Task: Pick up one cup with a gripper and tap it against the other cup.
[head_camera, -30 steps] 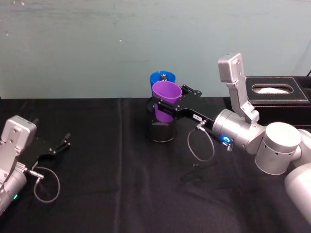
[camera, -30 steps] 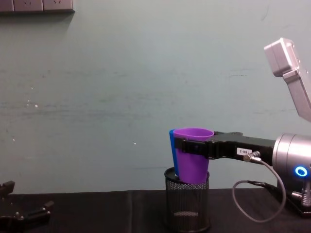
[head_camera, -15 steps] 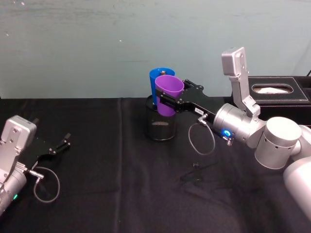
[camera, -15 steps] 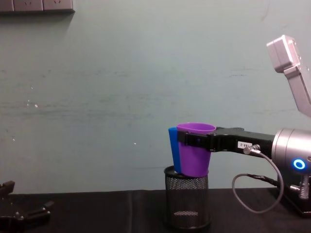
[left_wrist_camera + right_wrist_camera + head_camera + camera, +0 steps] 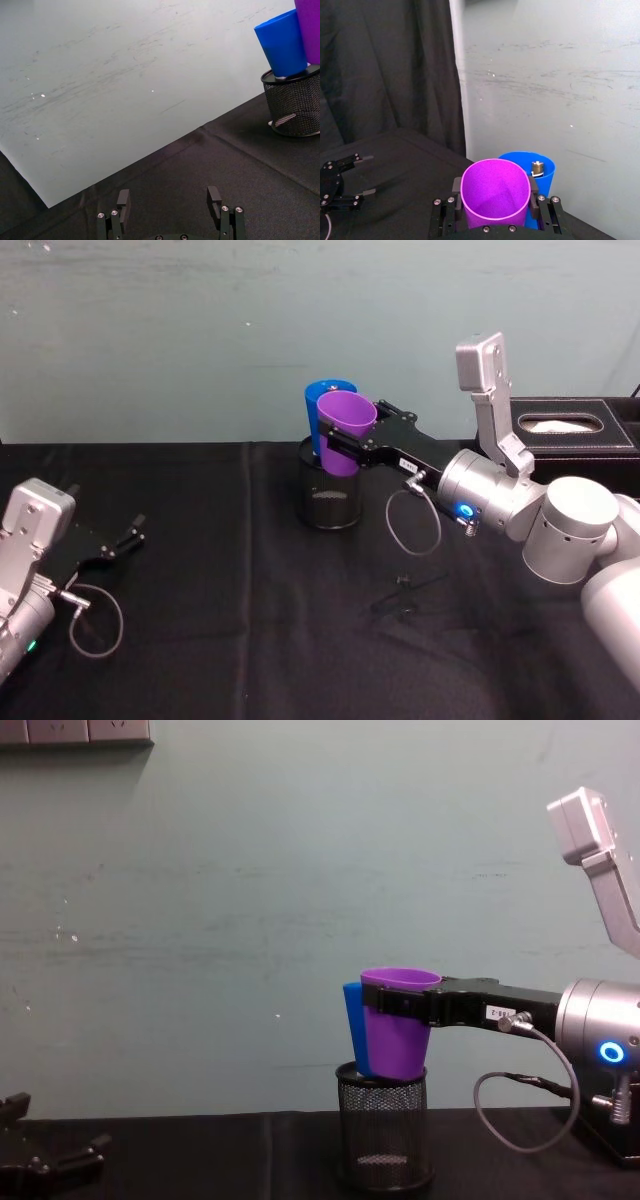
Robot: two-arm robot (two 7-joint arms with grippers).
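Observation:
My right gripper (image 5: 352,436), the long black one with a white label, is shut on the purple cup (image 5: 346,430) just under its rim. It holds the cup upright above the black mesh holder (image 5: 330,502). The blue cup (image 5: 317,412) stands on top of that holder, tilted slightly, and the purple cup rests against its near side. In the chest view the purple cup (image 5: 396,1032) overlaps the blue cup (image 5: 351,1020), with the right gripper (image 5: 402,1004) across it. The right wrist view shows the purple cup (image 5: 495,192) between the fingers and the blue cup (image 5: 544,176) behind it. My left gripper (image 5: 170,201) is parked, open.
A black tissue box (image 5: 570,426) stands at the back right by the wall. The left gripper (image 5: 124,540) rests low on the black tablecloth (image 5: 220,620) at the far left. A small metal piece (image 5: 537,167) sits inside the blue cup. A cable loop (image 5: 412,530) hangs under the right arm.
My right gripper has lifted the purple cup a little and carried it back and left against the blue cup. The blue cup's rim has shifted slightly left. The left arm has not moved.

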